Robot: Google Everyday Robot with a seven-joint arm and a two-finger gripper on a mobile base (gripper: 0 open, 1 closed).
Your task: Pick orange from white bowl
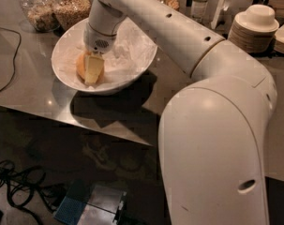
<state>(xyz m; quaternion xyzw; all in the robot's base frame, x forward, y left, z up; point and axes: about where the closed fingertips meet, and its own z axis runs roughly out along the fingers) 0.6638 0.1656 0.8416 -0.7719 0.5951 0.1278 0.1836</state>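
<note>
The tool [93, 72] on a white robot arm reaches down into the white bowl [62, 77], right over the orange [80, 65]. Whether it is spread or pinching the fruit cannot be told. A good grasp likely needs a centred, firm squeeze, then a straight lift clear of the crumpled paper [130, 55] lining the bowl. Behind, on the worktop [24, 90], two glass jars [72, 7] hold grain-like food.

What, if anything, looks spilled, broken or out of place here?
Nothing stands out. The white bowl sits upright on the counter, with the orange inside it on crumpled paper. The gripper is down in the bowl at the orange. The jars and stacked plates behind stand upright, with nothing spilled.
</note>
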